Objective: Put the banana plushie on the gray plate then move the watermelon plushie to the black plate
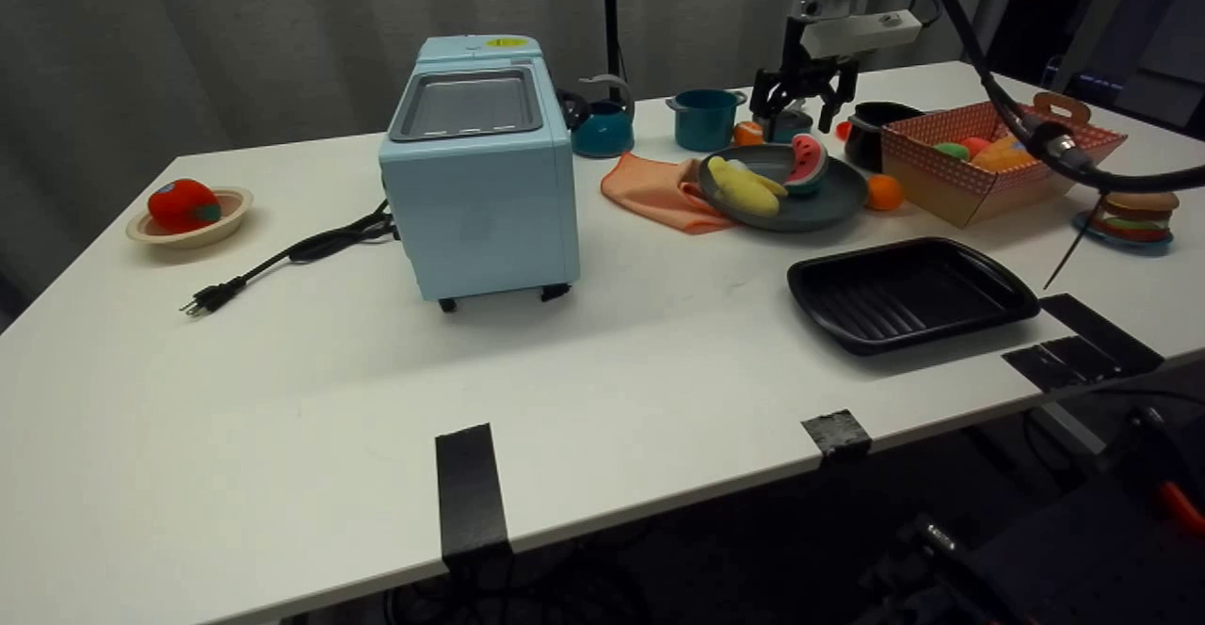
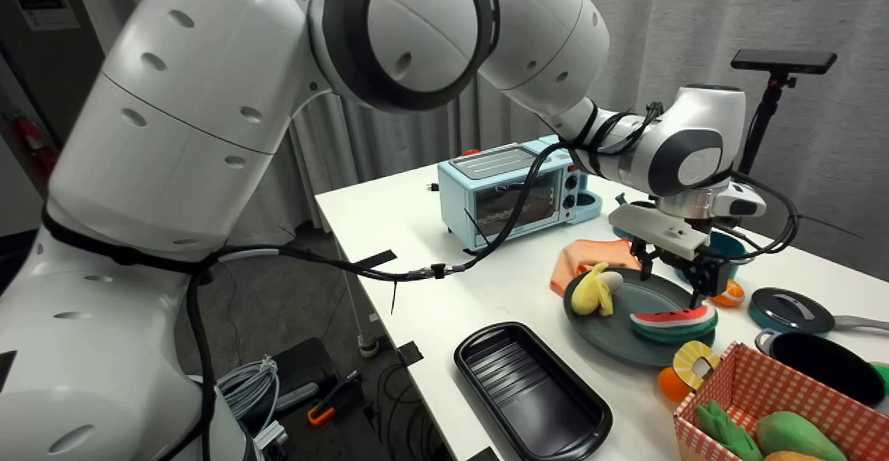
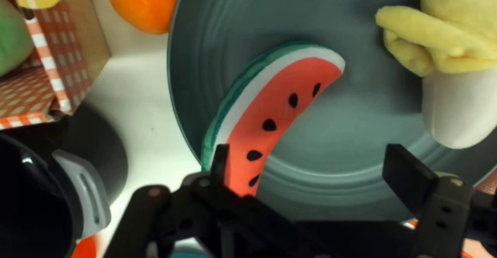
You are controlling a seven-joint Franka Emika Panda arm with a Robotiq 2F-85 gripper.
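Plainly, two soft toys share the round gray plate (image 2: 639, 298), a smooth piece with fine concentric rings, on the white table (image 1: 282, 437). One banana plushie (image 1: 744, 194), yellow and fuzzy, its peel folded back from an off-white end, sits on the plate's left side in both exterior views. One watermelon plushie (image 3: 268, 110), a curved wedge of red flesh, white band and green rind, lies on the right side, apart from the banana. I count five dark seeds on it in the wrist view.

The gripper (image 3: 308, 164) is over the plate's far part, its two black fingers (image 3: 405, 176) spread wide. One finger overlaps the wedge's far end in the wrist view; whether it touches, I cannot tell.

One black plate (image 1: 918, 291), rectangular, with rounded corners, raised rim and parallel ridges, stands nearer than the gray plate. Two orange fruits are noted: a whole orange (image 1: 885, 192) just right of the gray plate, and a cut orange (image 2: 729, 293) beyond it. One checked basket (image 1: 932, 183) stands right; one peach cloth (image 1: 659, 194) and one boxy light-blue toaster oven (image 1: 485, 201), left.
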